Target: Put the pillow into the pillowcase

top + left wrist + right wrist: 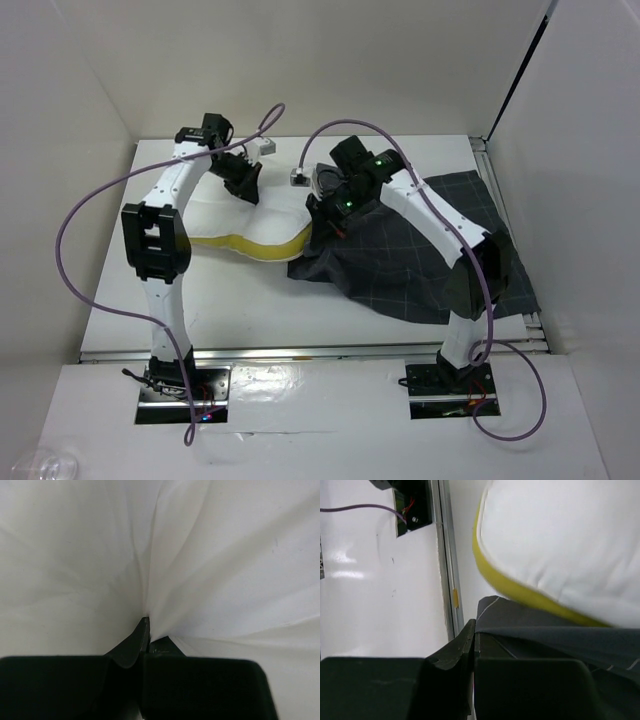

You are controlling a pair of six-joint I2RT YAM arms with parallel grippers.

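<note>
Insertion step, early stage. Pillow (240,222) lies on the white table (115,300), left of centre, with its yellow band on the near side. Its right end just meets the left edge of the pillowcase (420,265), which is spread wrinkled over the right half of the table. From the top view I judge that little or none of the pillow is inside yet.

Left gripper (243,182): on the middle of the pillow's top face. The left wrist view shows the fingers together with white fabric pinched between them and creases radiating from the pinch. Clamped on the pillow.

Right gripper (330,208): at the left edge of the pillowcase, beside the pillow's right end. The right wrist view shows the fingers closed on a fold of checked grey cloth, with the pillow's yellow edge close against it. I cannot tell whether I hold 1 layer of the opening or 2.

Next move, my judgement: the right arm lifts its edge to open the mouth while the left arm drives the pillow rightward into it. The 2 moves must go together. If both layers are pinched the mouth will not open and I must regrip.
</note>
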